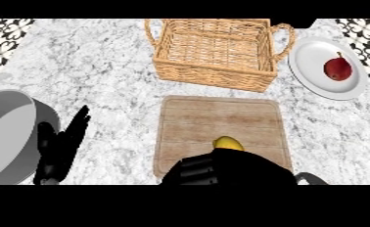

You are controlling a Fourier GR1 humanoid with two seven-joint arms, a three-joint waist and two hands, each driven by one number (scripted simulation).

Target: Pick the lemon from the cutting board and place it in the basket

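Head view: right robot hand (227,168) at lower centre covers most of the lemon (229,143) on the cutting board (217,118), finger closure hidden, cannot tell; left robot hand (65,143) rests open lower left; lemon may roll away before reaching the basket (217,50).

The marble counter (101,74) carries a wicker basket (217,72), a cutting board (217,118), a white plate (314,62) and a grey pot (14,133).

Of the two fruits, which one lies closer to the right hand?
The yellow lemon on the cutting board, touching the right hand; the red fruit lies far off on the white plate.
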